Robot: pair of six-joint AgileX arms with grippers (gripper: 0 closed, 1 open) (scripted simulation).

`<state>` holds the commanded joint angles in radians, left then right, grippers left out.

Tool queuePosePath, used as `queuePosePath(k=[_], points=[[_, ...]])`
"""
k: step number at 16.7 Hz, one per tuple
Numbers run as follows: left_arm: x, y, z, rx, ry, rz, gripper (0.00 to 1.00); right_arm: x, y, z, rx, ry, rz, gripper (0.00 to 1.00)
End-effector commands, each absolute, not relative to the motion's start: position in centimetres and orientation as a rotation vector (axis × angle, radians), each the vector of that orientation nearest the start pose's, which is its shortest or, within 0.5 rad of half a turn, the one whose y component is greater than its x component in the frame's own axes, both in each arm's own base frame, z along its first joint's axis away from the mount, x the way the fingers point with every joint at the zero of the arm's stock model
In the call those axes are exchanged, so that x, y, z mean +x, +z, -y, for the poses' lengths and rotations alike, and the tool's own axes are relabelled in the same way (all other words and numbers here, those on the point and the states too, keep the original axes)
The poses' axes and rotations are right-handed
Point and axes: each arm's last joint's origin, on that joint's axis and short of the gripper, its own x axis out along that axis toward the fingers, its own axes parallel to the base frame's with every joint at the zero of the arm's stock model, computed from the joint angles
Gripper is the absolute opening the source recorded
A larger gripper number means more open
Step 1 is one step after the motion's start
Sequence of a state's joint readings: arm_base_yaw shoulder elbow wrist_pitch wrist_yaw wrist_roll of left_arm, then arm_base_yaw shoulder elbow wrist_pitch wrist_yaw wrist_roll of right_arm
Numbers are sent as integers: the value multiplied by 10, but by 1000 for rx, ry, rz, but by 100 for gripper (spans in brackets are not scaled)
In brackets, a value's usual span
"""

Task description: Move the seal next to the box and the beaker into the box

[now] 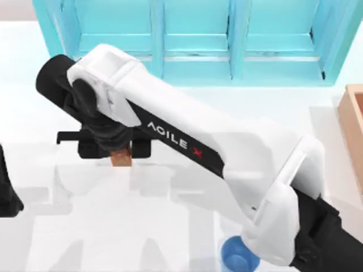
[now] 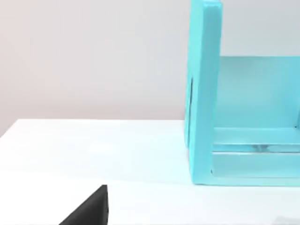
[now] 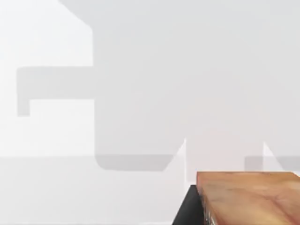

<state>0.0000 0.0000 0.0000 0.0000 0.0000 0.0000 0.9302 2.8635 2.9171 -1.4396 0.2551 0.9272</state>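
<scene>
Reddish-brown seal [image 1: 120, 157] gripped by right tool [image 1: 119, 148] mid-table; box [image 1: 353, 122] at right edge; left tool [image 1: 7, 195] state unclear

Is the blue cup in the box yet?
No, it is out. In the top view the blue cup sits on the table near the front edge, partly under the right arm, well apart from the box at the right edge.

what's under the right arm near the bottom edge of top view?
The beaker, a blue cup on the white table; the right arm covers its right part. Farther left, the right gripper holds the seal, jaws shut on it.
</scene>
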Motion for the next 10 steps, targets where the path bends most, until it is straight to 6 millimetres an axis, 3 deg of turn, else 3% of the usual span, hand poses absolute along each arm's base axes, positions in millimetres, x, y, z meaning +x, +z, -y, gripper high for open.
queuePosePath(k=[4, 10], points=[[106, 160, 1, 0, 0, 0, 100, 327, 169, -419, 7, -2, -1266, 0], [106, 160, 1, 0, 0, 0, 100, 326, 173, -397, -41, -32, -1306, 0]])
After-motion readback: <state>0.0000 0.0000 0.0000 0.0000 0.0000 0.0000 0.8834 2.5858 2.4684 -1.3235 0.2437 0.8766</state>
